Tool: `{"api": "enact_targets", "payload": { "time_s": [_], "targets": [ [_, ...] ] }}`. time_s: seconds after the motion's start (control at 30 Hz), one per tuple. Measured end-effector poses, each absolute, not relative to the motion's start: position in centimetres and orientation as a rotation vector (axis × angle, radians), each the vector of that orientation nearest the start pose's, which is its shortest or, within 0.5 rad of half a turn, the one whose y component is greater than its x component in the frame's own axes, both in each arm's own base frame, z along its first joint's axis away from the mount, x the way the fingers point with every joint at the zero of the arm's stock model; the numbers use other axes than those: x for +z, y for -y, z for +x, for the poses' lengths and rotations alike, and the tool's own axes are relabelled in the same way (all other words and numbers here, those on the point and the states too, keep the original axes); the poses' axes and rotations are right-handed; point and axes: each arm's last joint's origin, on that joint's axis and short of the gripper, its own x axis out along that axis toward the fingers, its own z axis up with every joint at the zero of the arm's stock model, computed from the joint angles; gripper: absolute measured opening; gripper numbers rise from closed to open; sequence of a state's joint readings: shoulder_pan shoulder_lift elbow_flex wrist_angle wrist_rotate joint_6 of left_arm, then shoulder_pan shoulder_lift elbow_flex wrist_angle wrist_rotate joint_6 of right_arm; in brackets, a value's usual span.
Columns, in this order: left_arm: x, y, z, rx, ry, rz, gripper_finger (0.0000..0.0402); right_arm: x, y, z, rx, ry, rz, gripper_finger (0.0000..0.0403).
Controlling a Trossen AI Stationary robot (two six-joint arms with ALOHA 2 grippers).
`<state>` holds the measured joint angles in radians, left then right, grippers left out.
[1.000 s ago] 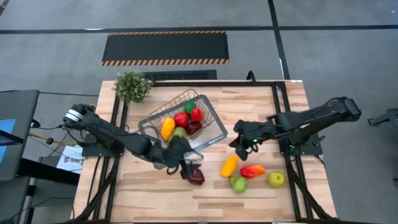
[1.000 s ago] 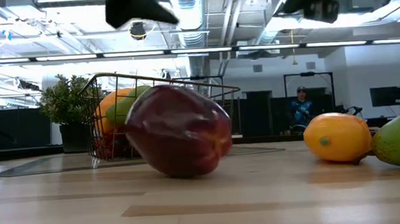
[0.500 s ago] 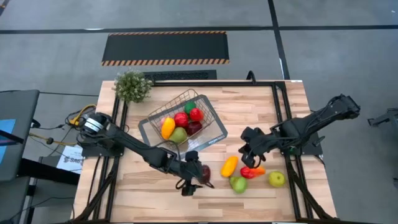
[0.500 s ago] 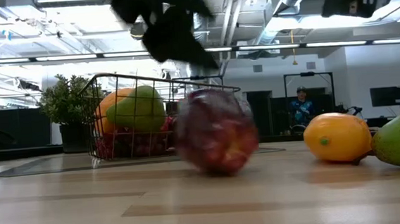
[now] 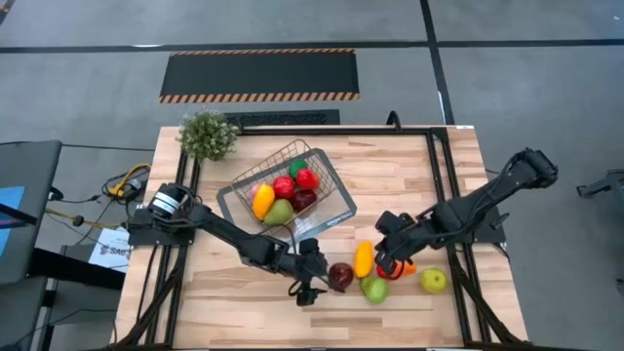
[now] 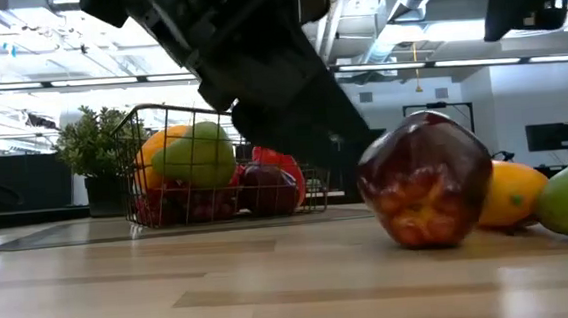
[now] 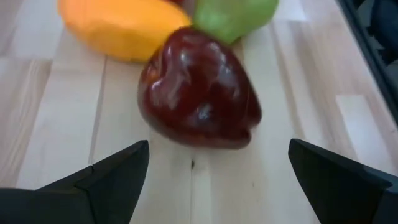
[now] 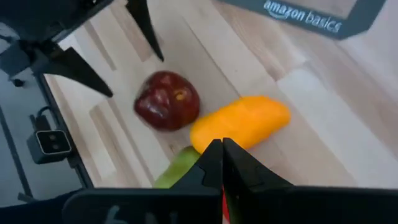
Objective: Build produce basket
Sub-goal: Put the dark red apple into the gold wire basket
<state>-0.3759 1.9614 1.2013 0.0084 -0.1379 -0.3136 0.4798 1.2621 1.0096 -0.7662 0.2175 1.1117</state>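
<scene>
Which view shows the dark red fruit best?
The left wrist view: the dark red fruit shows large in it, unobstructed. The low view shows its side; the right wrist and high views show it smaller.

Even, bright overhead light fills the high view, leaving only short, soft shadows on the surface. In the low view, ceiling strip lights glare white, and the near arm shows as a dark, blurred silhouette. The dark red pepper carries glossy white highlights in the left wrist view; the hand's fingers there are dark, sharp-edged.
</scene>
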Motion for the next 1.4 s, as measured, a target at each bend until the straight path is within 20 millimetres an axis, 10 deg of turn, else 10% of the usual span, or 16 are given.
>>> {"api": "enact_targets", "payload": {
  "time_s": [0.57,0.87,1.4],
  "targets": [
    [16.2,16.1,38.0,0.244,-0.602,-0.597,0.0371,23.2,-14.0,23.1,-0.424,-1.042,0.720,0.0017],
    [18.8,16.7,39.5,0.264,-0.545,-0.516,0.0371,23.4,-13.9,23.2,-0.432,-1.005,0.729,0.0022],
    [14.7,18.2,43.7,0.419,-0.622,-0.377,0.0371,23.4,-14.0,23.2,-0.429,-1.004,0.731,0.0022]
  ]
}}
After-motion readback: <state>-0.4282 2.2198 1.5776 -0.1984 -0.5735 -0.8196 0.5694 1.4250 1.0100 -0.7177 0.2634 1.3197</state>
